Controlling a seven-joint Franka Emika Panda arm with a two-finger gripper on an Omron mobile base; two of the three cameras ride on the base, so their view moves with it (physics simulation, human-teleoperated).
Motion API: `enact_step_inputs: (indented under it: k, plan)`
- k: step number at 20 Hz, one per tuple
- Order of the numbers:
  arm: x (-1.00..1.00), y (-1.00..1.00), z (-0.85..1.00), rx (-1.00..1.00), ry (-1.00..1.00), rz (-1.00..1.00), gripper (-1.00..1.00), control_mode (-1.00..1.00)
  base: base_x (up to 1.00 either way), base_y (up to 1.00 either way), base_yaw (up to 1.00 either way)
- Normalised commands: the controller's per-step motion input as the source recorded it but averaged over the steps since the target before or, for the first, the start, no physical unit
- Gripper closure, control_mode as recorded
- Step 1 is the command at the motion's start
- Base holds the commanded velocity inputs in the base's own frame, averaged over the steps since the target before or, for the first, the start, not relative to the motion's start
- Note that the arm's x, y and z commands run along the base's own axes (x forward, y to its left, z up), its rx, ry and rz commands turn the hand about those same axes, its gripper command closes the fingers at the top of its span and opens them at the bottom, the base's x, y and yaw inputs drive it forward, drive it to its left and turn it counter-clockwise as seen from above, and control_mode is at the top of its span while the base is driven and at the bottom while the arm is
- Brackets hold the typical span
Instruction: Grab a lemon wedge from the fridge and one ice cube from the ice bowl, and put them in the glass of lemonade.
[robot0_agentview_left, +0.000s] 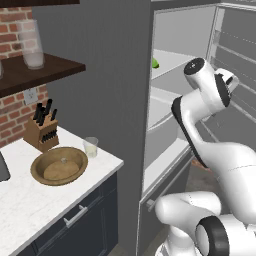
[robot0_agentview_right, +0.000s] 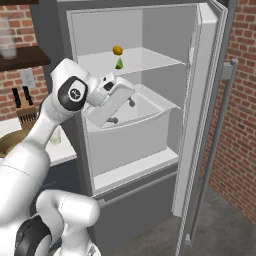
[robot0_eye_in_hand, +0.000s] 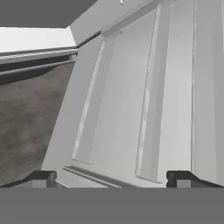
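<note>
Left to right, left base view: knife block (robot0_agentview_left: 43, 131) at the back of the counter (robot0_agentview_left: 30, 205), wide wooden ice bowl (robot0_agentview_left: 59, 165) in front of it with a tiny pale ice cube (robot0_agentview_left: 63, 160) near its middle, and the small glass of lemonade (robot0_agentview_left: 91, 147) just beside the bowl's right rim. Right of that stands the open fridge (robot0_agentview_left: 165, 127); a green sliver at the upper shelf edge is the lemon wedge (robot0_agentview_left: 155, 63).

Right base view: the wedge (robot0_agentview_right: 119, 64) sits on the upper shelf (robot0_agentview_right: 145, 61) toward its front left, just below a small orange-yellow fruit (robot0_agentview_right: 117, 50). The gripper (robot0_agentview_right: 121, 111) hangs empty over the white drawer (robot0_agentview_right: 132, 130), fingers spread wide, one finger (robot0_agentview_right: 131, 102) higher and farther in than the other.

Key relation: the wedge is above the gripper and a little deeper into the fridge, roughly over the hand, one shelf level up. The hand points down and to the right toward the door, not at the wedge; hand view shows ribbed door lining (robot0_eye_in_hand: 144, 100) and floor, both finger tips (robot0_eye_in_hand: 41, 178) wide apart with nothing between.

Judgement: fetch step just starting. Next move likely needs the hand to rise past the shelf lip, tilt up, then go in. Wedge's long axis can't be told, too small. Risk: clipping the shelf edge or nudging the fruit.
</note>
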Motion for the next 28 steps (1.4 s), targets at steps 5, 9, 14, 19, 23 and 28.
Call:
enact_step_inputs:
  k: [5,9,14,19,23,28]
  plan:
    - [0.49,-0.88,-0.08,0.0,0.0,-0.32,-1.0,-1.0,0.0,0.0,0.0]
    - [0.0,-0.76,0.0,0.0,0.0,-0.19,-1.0,-1.0,0.0,0.0,0.0]
    - [-0.37,-0.38,0.0,-0.07,-0.05,-0.18,-1.0,-1.0,0.0,0.0,0.0]
    - [-0.42,0.0,-0.01,-0.21,-0.16,-0.03,-1.0,-1.0,0.0,0.0,0.0]
    - [-0.11,-0.04,-0.26,-0.36,-0.01,0.0,-1.0,-1.0,0.0,0.0,0.0]
    - [0.46,0.0,-0.2,-0.45,0.13,0.14,-1.0,-1.0,0.0,0.0,0.0]
